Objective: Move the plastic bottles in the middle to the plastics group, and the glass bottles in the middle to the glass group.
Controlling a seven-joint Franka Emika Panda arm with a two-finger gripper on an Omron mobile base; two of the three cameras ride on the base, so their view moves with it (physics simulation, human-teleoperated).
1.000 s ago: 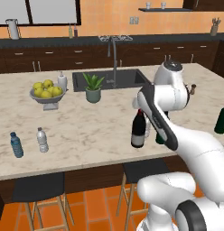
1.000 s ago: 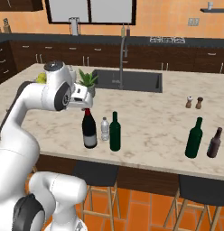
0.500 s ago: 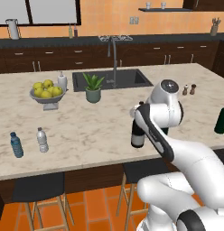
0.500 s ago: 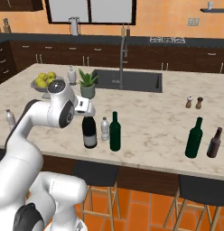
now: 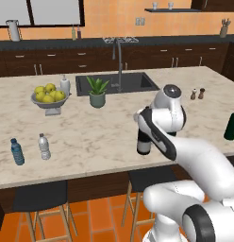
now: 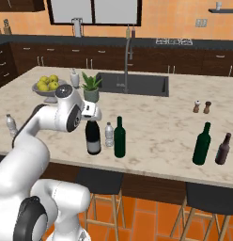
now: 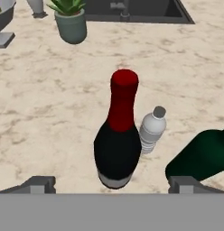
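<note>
The step in hand looks like the approach to the wine bottle, which stands upright near the counter's front edge — long axis vertical, red foil neck up — just beside the small clear bottle and the slim green bottle. The end effector hangs above it, jaws spread wide and holding nothing. Next it likely must descend and straddle the neck without nudging the neighbours.
</note>
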